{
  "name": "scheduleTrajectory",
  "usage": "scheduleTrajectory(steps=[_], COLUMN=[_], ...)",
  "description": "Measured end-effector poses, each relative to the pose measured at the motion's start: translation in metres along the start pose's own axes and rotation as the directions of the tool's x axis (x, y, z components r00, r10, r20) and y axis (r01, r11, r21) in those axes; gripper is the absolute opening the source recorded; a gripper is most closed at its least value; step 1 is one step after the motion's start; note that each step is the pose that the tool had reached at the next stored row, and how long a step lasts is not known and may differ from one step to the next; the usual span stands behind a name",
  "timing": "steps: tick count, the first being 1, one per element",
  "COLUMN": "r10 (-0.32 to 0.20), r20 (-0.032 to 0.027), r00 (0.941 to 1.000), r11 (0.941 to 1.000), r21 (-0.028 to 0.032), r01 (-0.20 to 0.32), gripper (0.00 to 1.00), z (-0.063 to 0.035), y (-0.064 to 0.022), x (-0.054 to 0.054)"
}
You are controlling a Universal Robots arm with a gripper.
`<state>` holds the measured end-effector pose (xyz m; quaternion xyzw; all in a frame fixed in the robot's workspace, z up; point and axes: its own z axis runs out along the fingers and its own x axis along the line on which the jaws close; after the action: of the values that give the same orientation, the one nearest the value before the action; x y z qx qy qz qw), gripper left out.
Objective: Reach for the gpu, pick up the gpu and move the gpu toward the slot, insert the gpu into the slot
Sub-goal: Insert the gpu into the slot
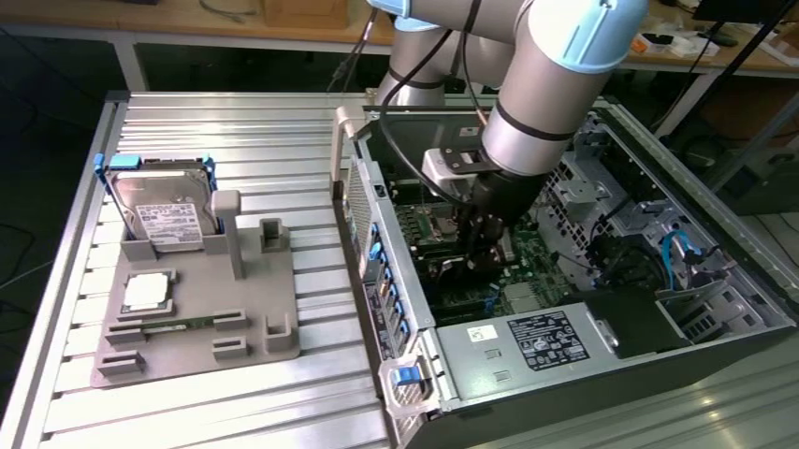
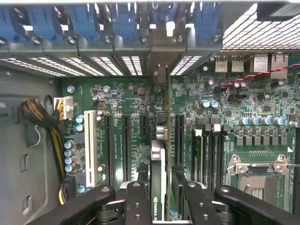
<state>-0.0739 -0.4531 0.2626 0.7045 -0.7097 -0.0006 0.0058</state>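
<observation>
Reaching down into an open computer case (image 1: 649, 318) on a slatted metal table (image 1: 225, 402), the robot arm's gripper (image 1: 481, 251) straddled the gpu (image 2: 159, 187), a thin dark card seen edge-on, with its two black fingers (image 2: 138, 201) part open. The card stood upright over the green motherboard (image 2: 140, 101), its far end meeting the rear bracket openings, lined up with a long black slot (image 2: 179, 138) among several parallel ones. Outside the case, a hard drive (image 1: 163, 210) stood in a grey holder (image 1: 200, 318).
</observation>
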Motion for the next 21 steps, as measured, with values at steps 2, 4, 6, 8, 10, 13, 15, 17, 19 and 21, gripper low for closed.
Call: scheduleTrajectory(steps=[2,4,6,8,10,13,15,17,19,21], r10=[0.000,0.000,0.000,0.000,0.000,0.000,0.000,0.000,0.000,0.000], r20=[0.0000,0.0000,0.0000,0.0000,0.0002,0.0001,0.0001,0.0001,0.0000,0.0000], r00=[1.0000,1.0000,1.0000,1.0000,1.0000,1.0000,1.0000,1.0000,1.0000,1.0000], r11=[1.0000,1.0000,1.0000,1.0000,1.0000,1.0000,1.0000,1.0000,1.0000,1.0000], r21=[0.0002,0.0003,0.0004,0.0006,0.0007,0.0006,0.0006,0.0006,0.0006,0.0006], r01=[0.000,0.000,0.000,0.000,0.000,0.000,0.000,0.000,0.000,0.000], gripper=[0.34,0.34,0.34,0.34,0.34,0.26,0.20,0.11,0.11,0.11], z=[-0.0035,-0.0072,-0.0109,-0.0142,-0.0151,-0.0151,-0.0152,-0.0152,-0.0152,-0.0152], y=[0.0000,0.0001,0.0001,0.0001,0.0001,0.0002,0.0001,0.0001,0.0001,0.0001], x=[0.000,0.000,0.000,0.000,0.000,0.000,0.000,0.000,0.000,0.000])
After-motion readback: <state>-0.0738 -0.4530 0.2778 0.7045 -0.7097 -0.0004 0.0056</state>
